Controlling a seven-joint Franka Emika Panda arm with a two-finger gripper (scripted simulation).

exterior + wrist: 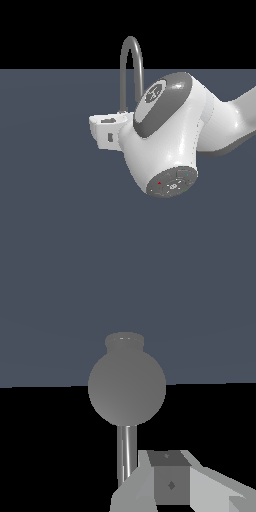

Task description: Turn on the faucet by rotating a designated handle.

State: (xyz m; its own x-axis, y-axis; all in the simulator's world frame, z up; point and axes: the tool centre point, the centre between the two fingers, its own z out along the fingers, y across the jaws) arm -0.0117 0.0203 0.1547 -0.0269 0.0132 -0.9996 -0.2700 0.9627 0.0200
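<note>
Big white robot arm (165, 135) hides its gripper (170, 483), so I cannot tell if it is open; with the faucet (131, 70) just behind it, it should push the hidden handle slowly sideways.

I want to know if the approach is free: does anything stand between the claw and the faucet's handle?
No separate object shows near the faucet. The arm hides the base in the exterior view, and the wrist view shows only the rounded base and a tube, so the handle can't be seen.
</note>
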